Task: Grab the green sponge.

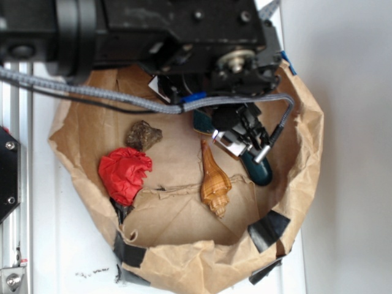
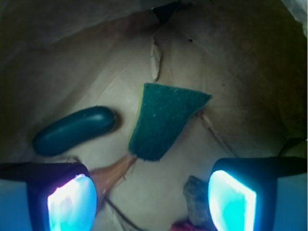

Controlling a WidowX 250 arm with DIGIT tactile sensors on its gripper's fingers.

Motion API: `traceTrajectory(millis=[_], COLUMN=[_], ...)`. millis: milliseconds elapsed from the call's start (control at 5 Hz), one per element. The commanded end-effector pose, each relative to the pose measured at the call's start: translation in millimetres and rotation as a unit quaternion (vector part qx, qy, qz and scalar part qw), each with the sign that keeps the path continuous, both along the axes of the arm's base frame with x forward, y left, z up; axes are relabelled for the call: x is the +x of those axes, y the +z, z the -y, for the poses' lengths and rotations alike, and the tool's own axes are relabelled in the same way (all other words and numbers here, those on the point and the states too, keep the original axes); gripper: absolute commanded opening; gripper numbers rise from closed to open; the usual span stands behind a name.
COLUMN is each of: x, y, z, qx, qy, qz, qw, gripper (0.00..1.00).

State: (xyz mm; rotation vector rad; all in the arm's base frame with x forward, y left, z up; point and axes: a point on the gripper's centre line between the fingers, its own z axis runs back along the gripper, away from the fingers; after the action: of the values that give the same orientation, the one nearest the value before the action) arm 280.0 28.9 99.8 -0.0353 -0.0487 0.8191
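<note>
I'm hovering my claw (image 2: 151, 199) spread wide above the green sponge (image 2: 163, 120); looking light, squashy, I'm judging pinching across its narrow end.

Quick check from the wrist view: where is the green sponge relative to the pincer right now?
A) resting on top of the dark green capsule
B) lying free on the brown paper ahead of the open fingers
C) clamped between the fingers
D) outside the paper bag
B: the green sponge lies flat on the brown paper, beyond the open pincer, whose fingers touch nothing; the dark green capsule sits apart from it.
</note>
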Motion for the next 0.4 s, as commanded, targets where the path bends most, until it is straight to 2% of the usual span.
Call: traceTrajectory(millis=[0, 200], x=[6.8, 10.9], y=[-7.3, -13.9], z=[-33.1, -40.3], qx=[0.045, 0.055], qy=[0.058, 0.06], qz=[0.059, 0.045], qw=[0.996, 0.996], gripper=[1.0, 1.0])
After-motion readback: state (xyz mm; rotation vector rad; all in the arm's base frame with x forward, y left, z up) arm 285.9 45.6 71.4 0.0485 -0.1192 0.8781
